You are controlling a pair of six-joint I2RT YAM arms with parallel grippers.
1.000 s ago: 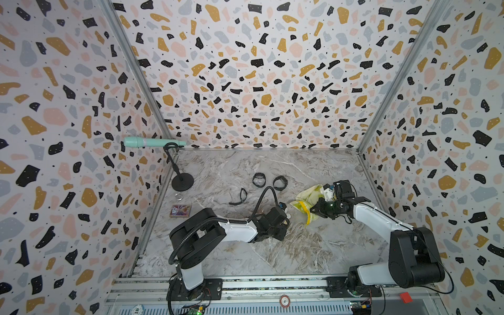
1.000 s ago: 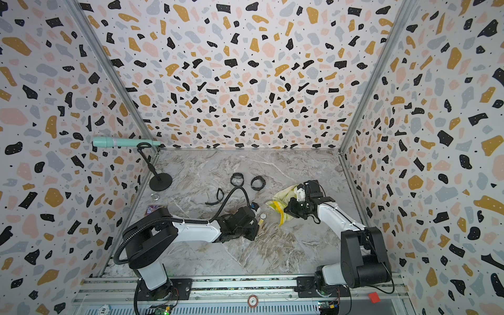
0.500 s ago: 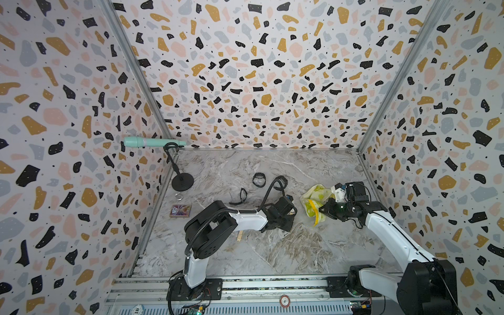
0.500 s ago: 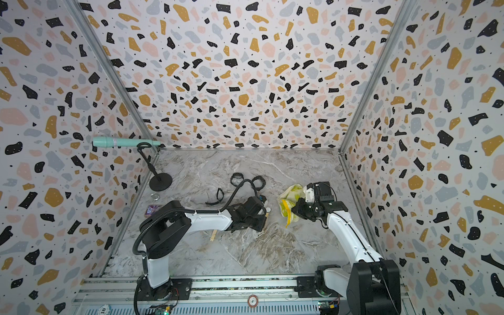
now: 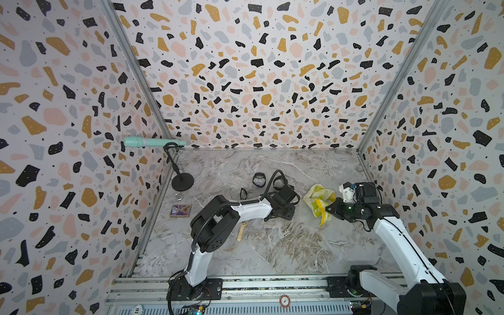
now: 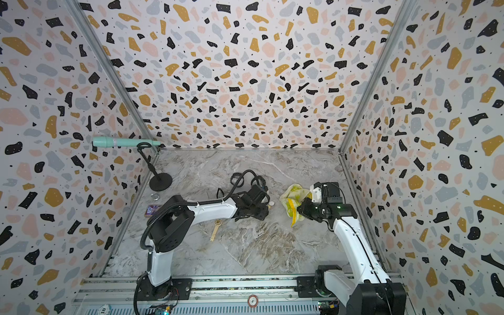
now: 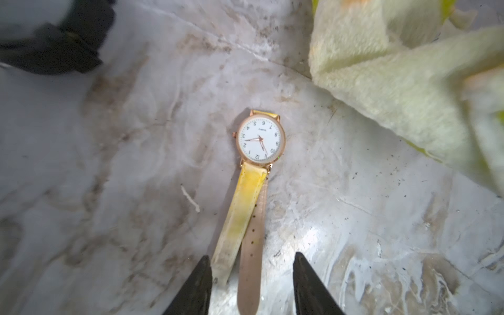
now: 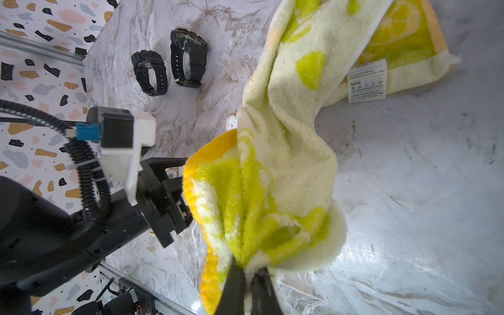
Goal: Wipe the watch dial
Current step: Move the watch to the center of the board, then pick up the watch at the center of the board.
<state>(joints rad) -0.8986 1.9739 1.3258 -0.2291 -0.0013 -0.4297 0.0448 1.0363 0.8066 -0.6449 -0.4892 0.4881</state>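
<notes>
The left arm (image 5: 251, 210) reaches right, low over the bench (image 5: 272, 245), and the left jaws stand moderately parted. The watch (image 7: 248, 191) lies flat and face up just ahead of them. Its yellow strap (image 7: 237, 223) and pale strap (image 7: 252, 259) run back so their tips sit between the jaws, which aren't closed on them. The white dial (image 7: 261, 139) is at the right end, near the yellow towel (image 6: 293, 200). On the right arm (image 6: 351, 240), the right jaws are pinched tight on a bunched fold of that towel, and the rest trails on the bench.
</notes>
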